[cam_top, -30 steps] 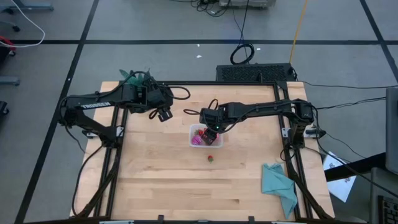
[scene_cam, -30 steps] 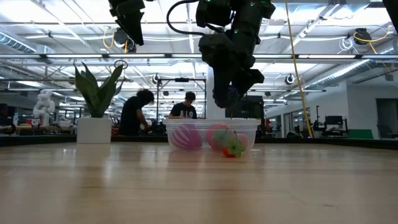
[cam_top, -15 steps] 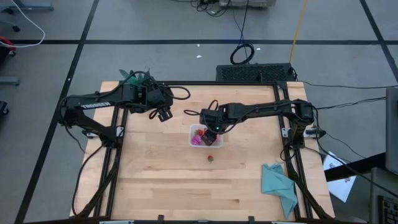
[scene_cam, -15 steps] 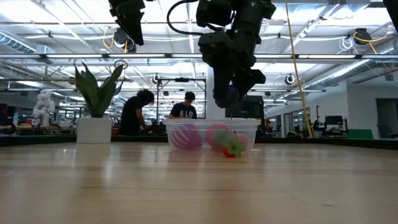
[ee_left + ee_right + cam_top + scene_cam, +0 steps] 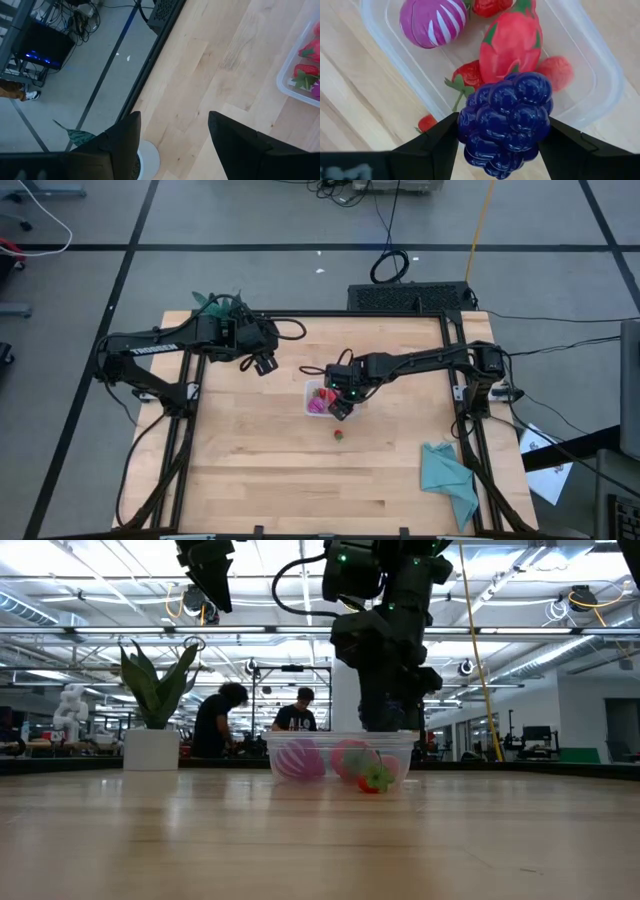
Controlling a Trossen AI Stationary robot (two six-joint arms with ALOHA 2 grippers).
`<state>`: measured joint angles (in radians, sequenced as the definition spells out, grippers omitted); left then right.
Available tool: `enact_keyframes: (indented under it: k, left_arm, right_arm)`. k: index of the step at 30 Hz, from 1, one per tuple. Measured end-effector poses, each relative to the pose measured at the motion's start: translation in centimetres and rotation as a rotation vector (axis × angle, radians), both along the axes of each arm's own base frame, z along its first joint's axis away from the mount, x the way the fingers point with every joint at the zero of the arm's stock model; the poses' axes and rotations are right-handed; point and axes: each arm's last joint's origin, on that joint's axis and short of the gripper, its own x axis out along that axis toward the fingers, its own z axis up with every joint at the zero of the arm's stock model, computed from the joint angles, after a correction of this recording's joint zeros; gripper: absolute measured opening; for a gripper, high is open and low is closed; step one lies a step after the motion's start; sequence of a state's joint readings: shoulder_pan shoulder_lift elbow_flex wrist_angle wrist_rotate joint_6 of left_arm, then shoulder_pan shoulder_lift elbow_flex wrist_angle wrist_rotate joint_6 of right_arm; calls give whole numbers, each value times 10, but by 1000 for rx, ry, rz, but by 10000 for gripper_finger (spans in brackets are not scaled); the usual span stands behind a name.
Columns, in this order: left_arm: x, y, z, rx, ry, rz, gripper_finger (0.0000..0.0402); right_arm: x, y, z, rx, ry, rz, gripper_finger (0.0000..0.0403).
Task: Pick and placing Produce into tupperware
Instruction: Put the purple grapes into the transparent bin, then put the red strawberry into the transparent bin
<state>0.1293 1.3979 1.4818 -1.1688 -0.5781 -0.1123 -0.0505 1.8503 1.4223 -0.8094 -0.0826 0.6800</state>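
Left gripper [image 5: 264, 364] hangs over the light wood table [image 5: 260, 470] near the back-left corner, by the green potted plant [image 5: 219, 305] in its white pot; jaws parted, nothing btwn them. Well apart from the action.

Mid-table: small clear rectangular plastic tupperware w/ rounded corners [image 5: 313, 387]. Inside, per right wrist view: magenta ball w/ white stripes [image 5: 433, 22], bigger red-pink fruit w/ green leaf tips [image 5: 512, 42], and a few small red strawberry pieces [image 5: 469, 75].

Right gripper [image 5: 340, 408] sits directly above the tupperware's front edge, clenched on a dark purple-blue bumpy berry cluster [image 5: 505, 122], glossy, made of many round beads. Cluster is held in the air over the container's rim, not touching the contents.

One tiny red strawberry w/ green top [image 5: 339, 434] lies on the wood just in front of the tupperware, outside it.

Far right, near front: crumpled teal cloth [image 5: 448, 477].
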Motion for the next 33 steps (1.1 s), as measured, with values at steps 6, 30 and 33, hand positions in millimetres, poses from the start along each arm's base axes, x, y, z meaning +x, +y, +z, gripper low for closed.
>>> enact_keyframes:
  k: [6, 30, 33]
  left_arm:
    - [0, 0, 0, 0, -1, 0, 239]
    - [0, 0, 0, 0, 0, 0, 239]
    - [0, 0, 0, 0, 0, 0, 239]
  right_arm:
    - [5, 0, 1, -5, -51, 7, 229]
    - [6, 0, 2, -14, -71, 32, 277]
    - [7, 0, 2, -16, -81, 35, 286]
